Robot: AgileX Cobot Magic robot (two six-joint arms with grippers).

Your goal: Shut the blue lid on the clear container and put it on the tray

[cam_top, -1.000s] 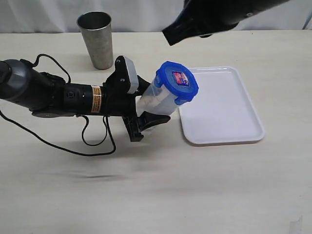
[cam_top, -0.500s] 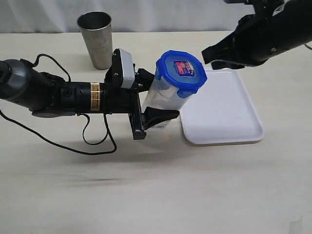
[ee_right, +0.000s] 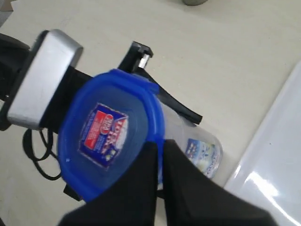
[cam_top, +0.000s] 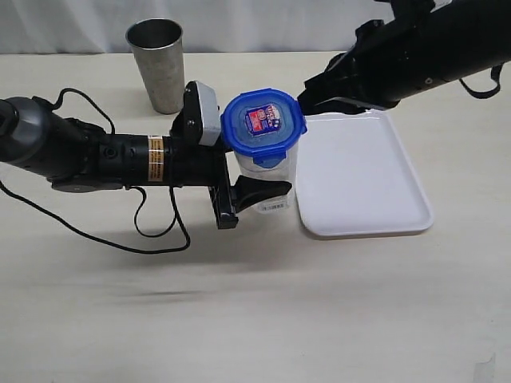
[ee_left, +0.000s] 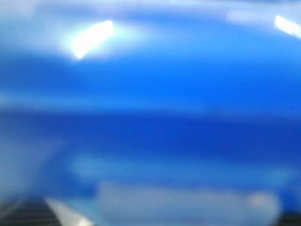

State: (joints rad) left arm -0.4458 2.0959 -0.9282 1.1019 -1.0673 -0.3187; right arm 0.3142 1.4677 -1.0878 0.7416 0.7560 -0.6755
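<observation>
The blue lid (cam_top: pixel 263 121) with its red-and-white sticker sits on top of the clear container (cam_top: pixel 274 171), which stands about upright just left of the tray (cam_top: pixel 375 187). My left gripper (cam_top: pixel 243 180) is shut on the container's body, one finger on each side. My right gripper (cam_top: pixel 308 89) reaches in from the right and its shut tips meet the lid's right rim. In the right wrist view the black fingers (ee_right: pixel 136 188) lie close together over the edge of the lid (ee_right: pixel 106 136), and the container's label (ee_right: pixel 200 151) shows beside them. A blurred blue lid (ee_left: pixel 150 94) fills the left wrist view.
A grey metal tumbler (cam_top: pixel 157 65) stands at the back left, behind my left arm. A black cable (cam_top: pixel 152 231) loops on the table under that arm. The tray's near corner (ee_right: pixel 277 155) lies right of the container.
The container has swung from tilted toward the tray to about upright. My right arm has come down and leftward until its tips reach the lid's rim.
</observation>
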